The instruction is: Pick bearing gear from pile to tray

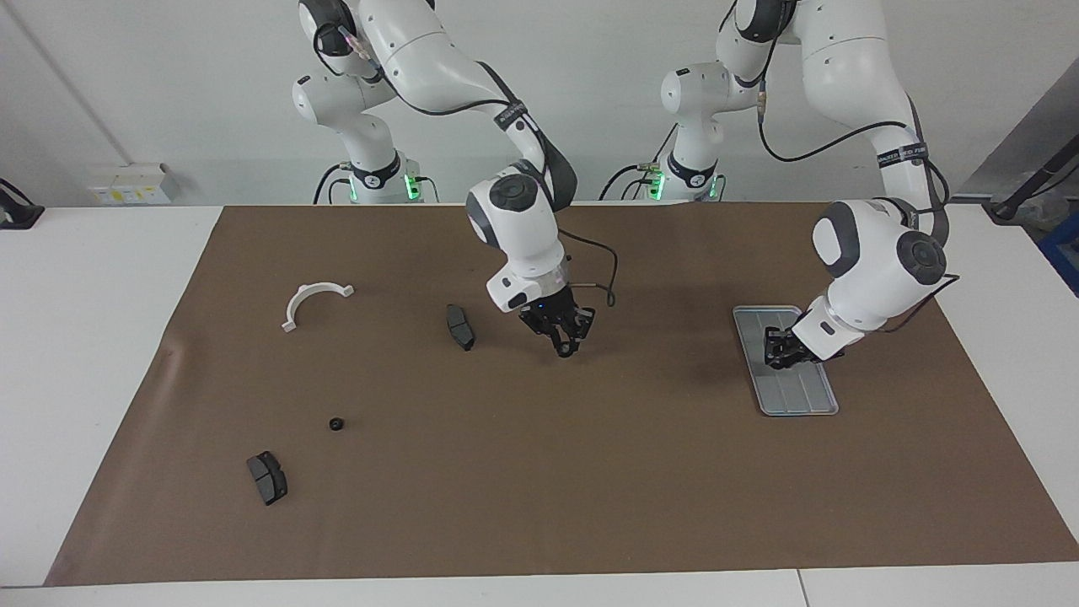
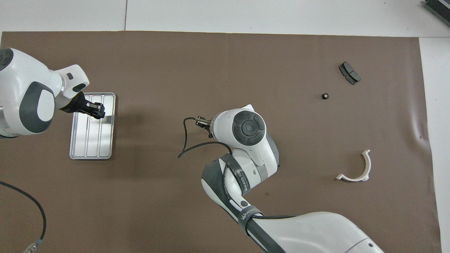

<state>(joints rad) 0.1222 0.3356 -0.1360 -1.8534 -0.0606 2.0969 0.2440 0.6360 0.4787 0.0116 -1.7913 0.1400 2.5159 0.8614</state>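
Observation:
A small black gear [image 1: 337,424] lies on the brown mat toward the right arm's end; it also shows in the overhead view [image 2: 326,95]. Around it lie two dark grey pads [image 1: 267,477] [image 1: 460,327] and a white half-ring bracket [image 1: 314,302]. The silver grooved tray [image 1: 797,392] lies toward the left arm's end and looks bare [image 2: 91,140]. My left gripper [image 1: 782,352] hangs low over the tray's end farther from the robots. My right gripper [image 1: 562,344] points down over the middle of the mat, beside one pad; in the overhead view it sticks out to the left of its wrist.
The brown mat [image 1: 539,472] covers most of the white table. The overhead view shows one pad [image 2: 349,73] and the bracket [image 2: 357,168]; the other pad is hidden under the right arm. A loose cable [image 2: 186,140] hangs from the right wrist.

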